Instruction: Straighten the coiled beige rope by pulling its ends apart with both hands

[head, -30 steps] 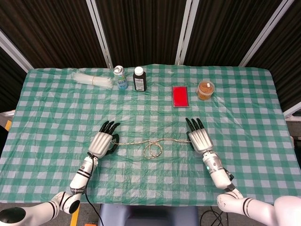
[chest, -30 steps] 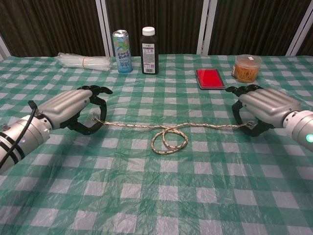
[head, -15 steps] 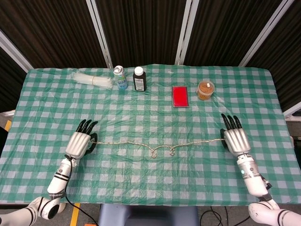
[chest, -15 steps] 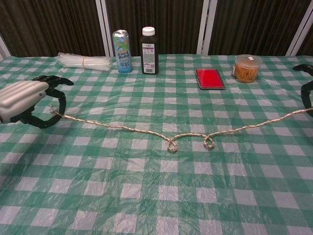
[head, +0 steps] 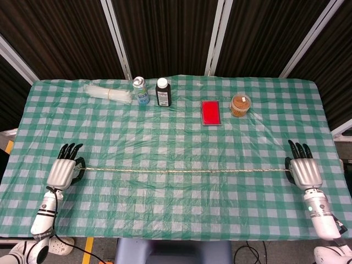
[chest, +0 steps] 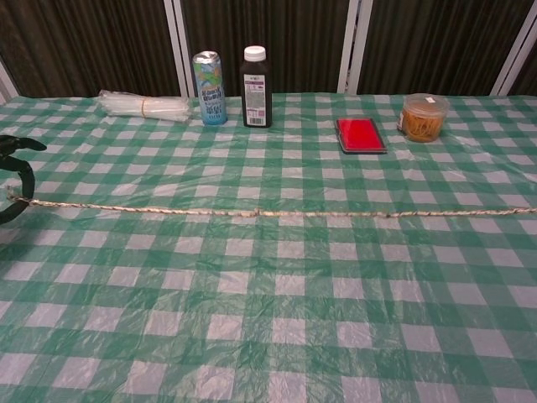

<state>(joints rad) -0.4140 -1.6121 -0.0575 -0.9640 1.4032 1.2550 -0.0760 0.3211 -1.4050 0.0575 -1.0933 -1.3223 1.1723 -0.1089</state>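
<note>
Left hand (head: pixel 63 171) and right hand (head: pixel 305 171), well apart, each grasping one end of the rope (head: pixel 184 171) between thumb and fingers. The rope, between the two hands, is held just above the checked tablecloth (head: pixel 176 220) as one straight line without loops. Thin, beige and braided; probably light and limp, best held at its tips.

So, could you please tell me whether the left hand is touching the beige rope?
Touching. In the head view the rope ends inside the left hand, pinched there and stretched straight.
</note>
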